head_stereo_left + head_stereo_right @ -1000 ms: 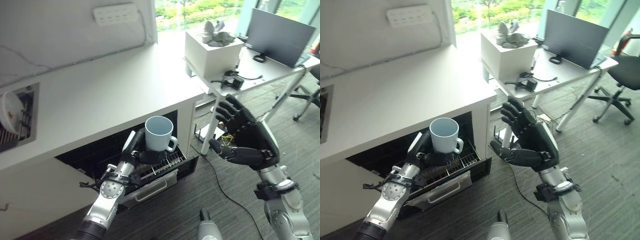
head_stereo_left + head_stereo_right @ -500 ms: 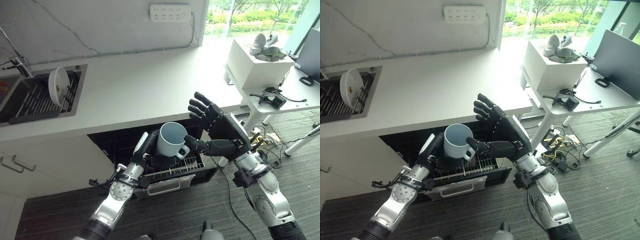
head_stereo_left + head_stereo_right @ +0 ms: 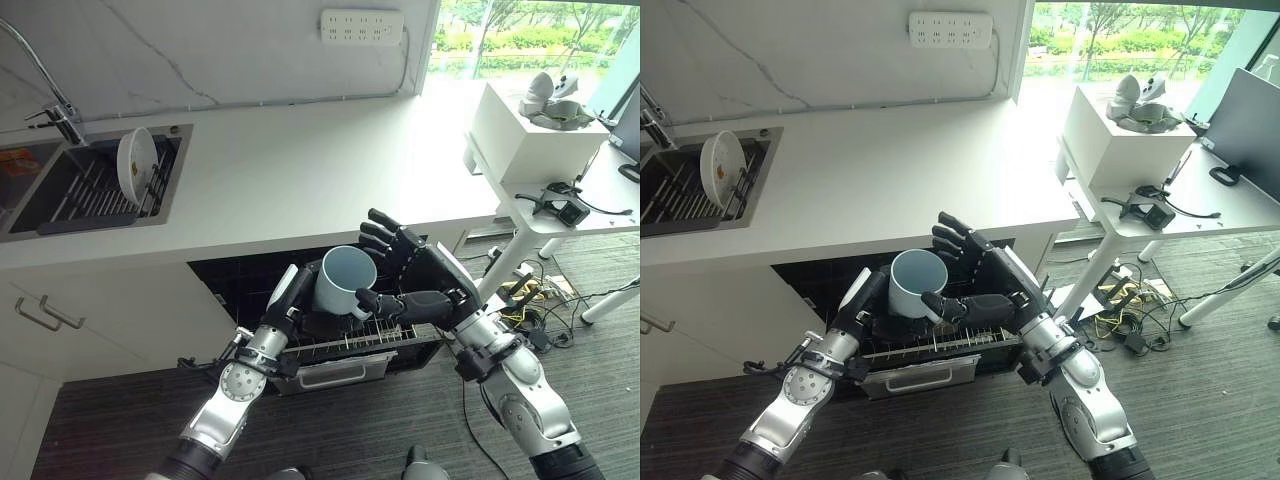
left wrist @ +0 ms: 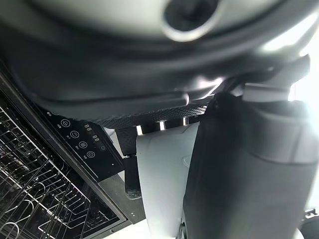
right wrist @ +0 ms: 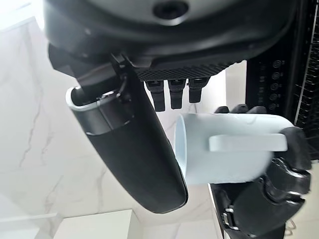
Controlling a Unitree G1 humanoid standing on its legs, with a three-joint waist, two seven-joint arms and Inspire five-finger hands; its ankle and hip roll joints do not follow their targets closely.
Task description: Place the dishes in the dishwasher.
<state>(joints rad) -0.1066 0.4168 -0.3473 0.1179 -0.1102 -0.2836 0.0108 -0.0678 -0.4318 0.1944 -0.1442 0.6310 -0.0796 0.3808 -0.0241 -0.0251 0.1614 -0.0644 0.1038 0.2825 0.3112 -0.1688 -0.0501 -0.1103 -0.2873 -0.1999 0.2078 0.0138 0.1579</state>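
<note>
A pale blue mug (image 3: 343,282) is held upright above the open dishwasher drawer (image 3: 330,372), over its wire rack (image 3: 375,338). My left hand (image 3: 292,300) is shut on the mug from the left, its fingers (image 5: 281,185) curled round the body. My right hand (image 3: 425,290) is open just to the right of the mug, fingers spread and thumb (image 5: 130,149) reaching towards the handle (image 5: 246,142). In the left wrist view the mug (image 4: 164,174) shows beside my thumb (image 4: 239,169), with the rack (image 4: 30,191) beyond. A white plate (image 3: 134,165) stands in the sink rack (image 3: 85,190).
The white countertop (image 3: 290,170) overhangs the dishwasher opening. The sink with its tap (image 3: 55,110) is at the far left. A white desk (image 3: 560,165) with a white box (image 3: 520,125) and slanted legs stands at the right.
The camera has swung left, bringing the sink into view. My right hand has closed in on the mug from the right. My left hand still holds the mug over the drawer.
</note>
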